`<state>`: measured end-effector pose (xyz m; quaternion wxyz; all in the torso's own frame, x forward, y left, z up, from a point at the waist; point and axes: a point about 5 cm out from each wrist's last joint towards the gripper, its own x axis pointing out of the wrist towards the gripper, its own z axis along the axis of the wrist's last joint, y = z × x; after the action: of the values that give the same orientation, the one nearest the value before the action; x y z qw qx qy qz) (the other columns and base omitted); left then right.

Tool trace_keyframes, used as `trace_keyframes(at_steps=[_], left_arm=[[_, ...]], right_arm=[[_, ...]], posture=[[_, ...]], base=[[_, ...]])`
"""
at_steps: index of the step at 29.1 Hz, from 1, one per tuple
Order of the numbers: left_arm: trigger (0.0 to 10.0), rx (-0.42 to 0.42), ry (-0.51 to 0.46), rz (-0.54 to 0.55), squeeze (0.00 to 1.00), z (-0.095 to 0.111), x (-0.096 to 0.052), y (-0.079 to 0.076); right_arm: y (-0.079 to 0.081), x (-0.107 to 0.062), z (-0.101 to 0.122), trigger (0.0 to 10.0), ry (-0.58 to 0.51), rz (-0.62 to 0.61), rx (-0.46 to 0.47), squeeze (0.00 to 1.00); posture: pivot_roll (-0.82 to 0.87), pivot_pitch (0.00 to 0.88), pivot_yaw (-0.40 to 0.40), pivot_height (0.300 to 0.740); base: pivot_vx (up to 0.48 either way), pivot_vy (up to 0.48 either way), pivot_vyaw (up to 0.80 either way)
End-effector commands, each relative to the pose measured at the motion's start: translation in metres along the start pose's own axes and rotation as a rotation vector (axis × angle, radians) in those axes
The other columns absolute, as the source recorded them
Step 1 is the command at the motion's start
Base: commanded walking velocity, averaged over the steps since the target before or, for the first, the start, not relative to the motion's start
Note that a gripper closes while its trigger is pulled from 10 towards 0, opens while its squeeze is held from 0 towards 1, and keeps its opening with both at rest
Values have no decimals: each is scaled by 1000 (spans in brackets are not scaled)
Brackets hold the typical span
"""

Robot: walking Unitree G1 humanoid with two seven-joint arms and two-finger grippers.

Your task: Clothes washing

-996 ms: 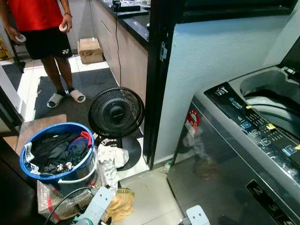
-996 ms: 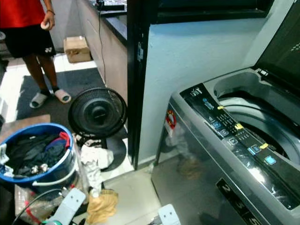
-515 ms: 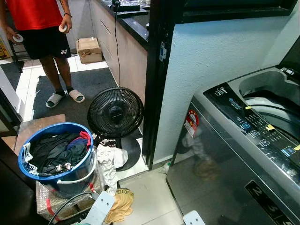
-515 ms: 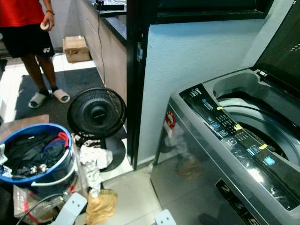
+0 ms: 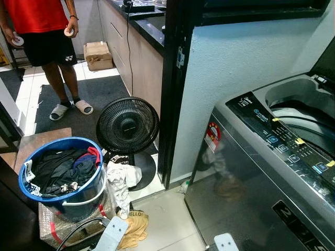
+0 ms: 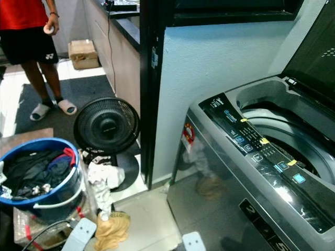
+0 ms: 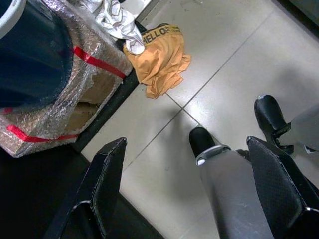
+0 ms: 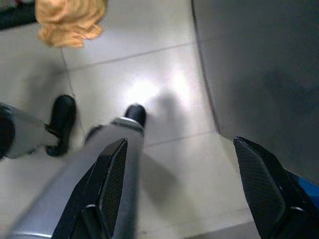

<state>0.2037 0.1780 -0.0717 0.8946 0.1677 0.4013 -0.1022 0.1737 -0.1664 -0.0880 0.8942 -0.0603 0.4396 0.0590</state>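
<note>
Laundry corner of a lived-in home, opening onto a kitchen. Marked as such by a grey top-loading washing machine [image 5: 272,172] with its lid up, a round blue plastic basket [image 5: 63,172] heaped with dark clothes, and a mustard-yellow garment [image 5: 133,227] dropped on the pale floor tiles [image 6: 152,219]. Beyond, a black round floor fan [image 5: 128,125], beige kitchen cabinets under a black table top [image 5: 146,26], a cardboard box [image 5: 98,55], and a person in slippers [image 5: 44,36] on a grey mat [image 5: 99,91].

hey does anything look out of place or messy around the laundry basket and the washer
Yes. A white garment hangs down beside the blue basket, and an orange garment lies crumpled on the floor tiles below it, outside the basket. The washing machine stands with its lid up. Both grippers, left and right, hang open over the floor.
</note>
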Motion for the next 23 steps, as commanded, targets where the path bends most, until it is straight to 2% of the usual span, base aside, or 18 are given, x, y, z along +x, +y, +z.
trace_keyframes(at_steps=[1,9,23], left_arm=[[10000,-18,32,-5,0,-7,-1,-4],[10000,-13,31,-13,0,-6,-1,-7],[10000,-19,16,-13,0,-4,0,-8]], right_arm=[[0,-1,-7,10000,25,-11,25,0],[-10,-3,-8,10000,30,-32,22,0],[-7,-1,-3,10000,15,-21,13,0]], posture=[[43,0,4,740],[32,0,4,740],[30,0,1,740]], base=[[0,0,0],[0,0,0],[0,0,0]])
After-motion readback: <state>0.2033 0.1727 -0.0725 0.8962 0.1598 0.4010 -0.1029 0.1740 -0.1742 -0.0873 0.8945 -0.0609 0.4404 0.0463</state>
